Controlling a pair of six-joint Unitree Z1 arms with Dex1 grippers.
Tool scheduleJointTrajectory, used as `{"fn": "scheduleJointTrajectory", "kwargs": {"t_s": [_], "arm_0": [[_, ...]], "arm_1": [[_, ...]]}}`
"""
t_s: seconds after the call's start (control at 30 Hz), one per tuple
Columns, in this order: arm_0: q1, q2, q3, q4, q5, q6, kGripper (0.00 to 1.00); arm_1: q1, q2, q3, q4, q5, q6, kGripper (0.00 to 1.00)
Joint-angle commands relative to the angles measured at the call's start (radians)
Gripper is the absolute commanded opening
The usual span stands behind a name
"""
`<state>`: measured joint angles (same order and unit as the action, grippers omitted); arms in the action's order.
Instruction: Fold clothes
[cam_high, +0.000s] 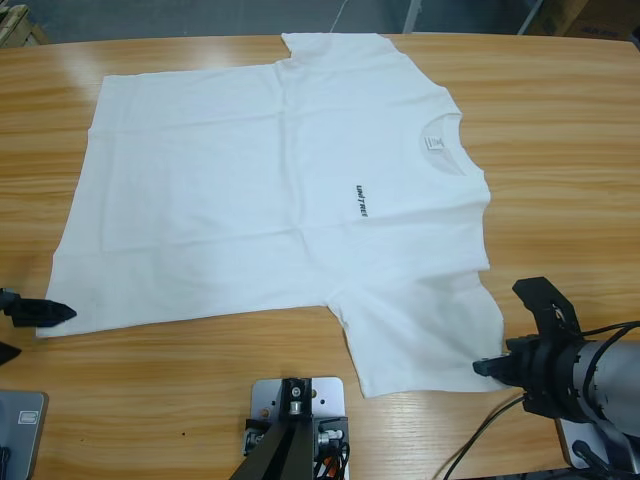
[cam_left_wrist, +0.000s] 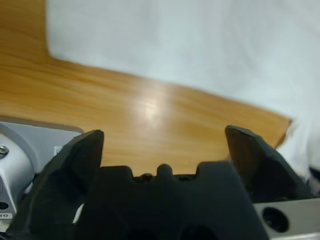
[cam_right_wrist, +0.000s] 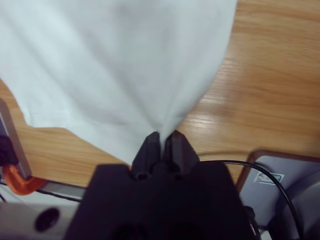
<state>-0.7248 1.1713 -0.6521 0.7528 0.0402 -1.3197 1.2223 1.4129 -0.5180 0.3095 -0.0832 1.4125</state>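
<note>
While the right gripper (cam_right_wrist: 161, 137) pinches the cloth, its two black jaws are pressed together on a corner of the white T-shirt (cam_high: 280, 190), and soft folds fan away from the pinch like a small tent in the right wrist view. In the high view this gripper (cam_high: 492, 368) sits at the near right of the shirt, at the tip of the nearer short sleeve (cam_high: 420, 330), with a black cable (cam_high: 480, 440) curling under its silver-grey forearm.

At the near left of the shirt, the left gripper (cam_high: 25, 325) reaches in from the table's side edge, its black jaws spread apart and holding nothing. One jaw tip lies just beside the hem corner of the shirt. The left wrist view shows the left gripper (cam_left_wrist: 162, 145) the same way: two blunt, matte jaws standing wide, bare wood between them and the straight cloth edge beyond.

The shirt lies flat on the wooden table (cam_high: 560, 180), chest up, neck toward the right gripper's side and hem toward the left gripper's. Its cotton looks smooth, with a few shallow creases. Small dark lettering (cam_high: 360, 200) runs across the chest, and farther on a ribbed crew neck (cam_high: 440, 145) curves around a small label (cam_high: 432, 143). Beyond the lettering, the far sleeve (cam_high: 335, 50) reaches the table's far edge. The tabletop is glossy, with long streaked grain.
</note>
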Motion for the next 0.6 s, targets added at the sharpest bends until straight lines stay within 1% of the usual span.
{"fn": "scheduleJointTrajectory", "kwargs": {"t_s": [0.03,0.13,0.2,0.3,0.43,0.47,0.6], "arm_0": [[0.031,0.042,0.124,-0.113,0.030,-0.221,0.665],[0.031,0.030,0.128,-0.111,0.041,-0.237,0.687],[0.031,0.018,0.137,-0.101,0.056,-0.238,0.801],[0.062,0.020,0.147,-0.098,0.073,-0.243,0.805],[0.174,0.060,0.140,-0.102,0.070,-0.248,0.787],[0.187,0.066,0.140,-0.104,0.069,-0.247,0.789],[0.189,0.114,0.124,-0.107,0.071,-0.224,0.797]], "arm_1": [[0.002,0.021,0.037,-0.013,0.018,-0.014,0.000],[-0.004,0.025,0.042,-0.028,0.017,-0.015,0.000],[-0.013,0.029,0.042,-0.036,0.018,-0.023,0.000],[-0.018,0.031,0.048,-0.044,0.020,-0.027,0.000],[-0.018,0.032,0.053,-0.051,0.021,-0.029,0.000],[-0.018,0.032,0.055,-0.054,0.021,-0.029,0.000],[-0.026,0.037,0.069,-0.072,0.022,-0.029,0.000]]}}
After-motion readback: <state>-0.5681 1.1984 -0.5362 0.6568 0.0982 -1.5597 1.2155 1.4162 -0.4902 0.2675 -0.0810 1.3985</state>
